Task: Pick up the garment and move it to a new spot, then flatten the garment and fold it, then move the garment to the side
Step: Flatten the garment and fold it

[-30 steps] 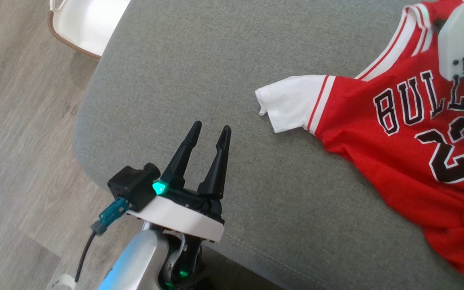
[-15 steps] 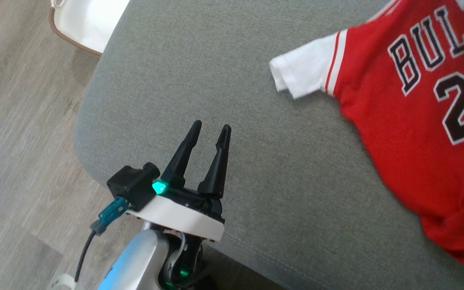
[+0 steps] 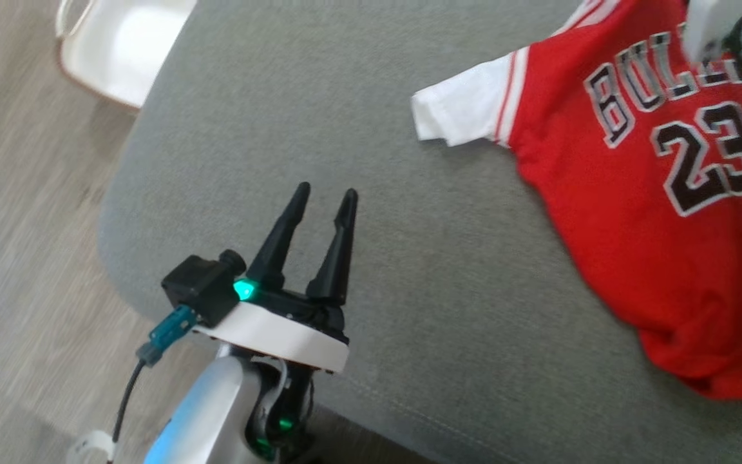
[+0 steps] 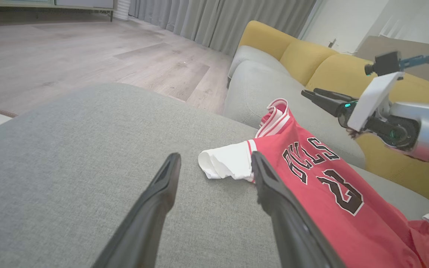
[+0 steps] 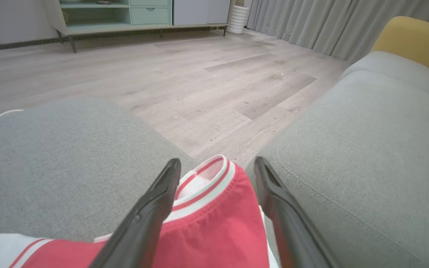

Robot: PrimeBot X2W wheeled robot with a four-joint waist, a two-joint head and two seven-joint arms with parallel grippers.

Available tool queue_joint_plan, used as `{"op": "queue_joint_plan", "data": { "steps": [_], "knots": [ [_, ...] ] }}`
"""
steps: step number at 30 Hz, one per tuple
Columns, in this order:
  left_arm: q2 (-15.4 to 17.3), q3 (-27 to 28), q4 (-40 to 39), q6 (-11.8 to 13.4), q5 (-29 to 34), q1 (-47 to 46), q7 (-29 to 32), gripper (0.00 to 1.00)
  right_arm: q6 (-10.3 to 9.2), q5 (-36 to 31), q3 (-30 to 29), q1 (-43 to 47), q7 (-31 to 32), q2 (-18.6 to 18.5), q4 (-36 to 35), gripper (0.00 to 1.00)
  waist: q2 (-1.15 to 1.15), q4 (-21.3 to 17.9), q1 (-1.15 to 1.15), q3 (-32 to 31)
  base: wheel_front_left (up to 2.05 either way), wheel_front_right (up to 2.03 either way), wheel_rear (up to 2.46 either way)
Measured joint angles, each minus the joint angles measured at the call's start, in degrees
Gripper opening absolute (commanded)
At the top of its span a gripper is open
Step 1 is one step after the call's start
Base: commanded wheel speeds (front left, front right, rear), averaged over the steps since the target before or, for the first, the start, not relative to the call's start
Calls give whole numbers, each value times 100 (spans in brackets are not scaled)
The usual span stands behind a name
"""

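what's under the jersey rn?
The jersey lies on the grey cushion, and bare cushion fabric shows around its white sleeve. The red cloth covers whatever is directly beneath it, so I can't tell if anything else is there.

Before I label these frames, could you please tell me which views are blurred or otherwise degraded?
Head view: motion-smeared, with the jersey lettering and the floor planks soft. Left wrist view: crisp, lettering readable, even daylight. Right wrist view: mostly sharp, with the grey cushion softer at the left; no glare.
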Motion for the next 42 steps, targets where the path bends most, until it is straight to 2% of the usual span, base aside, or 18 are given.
{"op": "queue_joint_plan", "data": {
  "steps": [7, 13, 16, 17, 23, 27, 34, 42],
  "knots": [
    [2, 436, 171, -88, 346, 26, 0, 100, 0, 457, -257, 847, -555, 308, -199, 100, 0, -480, 0, -463, 0, 0, 0],
    [4, 769, 299, -234, 608, 231, 0, 100, 0, 649, -557, 1792, -658, 447, -619, 100, 0, -970, 0, -1009, 0, 0, 0],
    [8, 923, 318, -283, 695, 443, 0, 100, 0, 645, -1011, 2365, -659, 447, -1089, 100, 0, -1231, 0, -1275, 0, 0, 0],
    [8, 1037, 316, -285, 756, 558, 0, 100, 0, 505, -1404, 2709, -669, 434, -1519, 100, 0, -1418, 0, -1435, 0, 0, 0],
    [18, 1265, 312, -336, 802, 871, 0, 100, 0, -404, -2816, 4215, -675, 515, -2788, 100, 0, -1988, 0, -1862, 0, 0, 0],
    [15, 1313, 313, -363, 849, 970, 0, 100, 0, -951, -3744, 5511, -675, 865, -3487, 100, 0, -2306, 0, -2085, 0, 0, 0],
    [20, 1423, 331, -386, 906, 1105, 0, 100, 0, -1760, -4493, 6758, -656, 1536, -4362, 100, 0, -2769, -1, -2246, 0, 0, 0],
    [20, 1416, 341, -408, 906, 1103, 0, 100, 0, -2108, -4873, 7159, -328, 1752, -4908, 100, 0, -2891, -1, -2197, 0, 0, 0]
  ]
}}
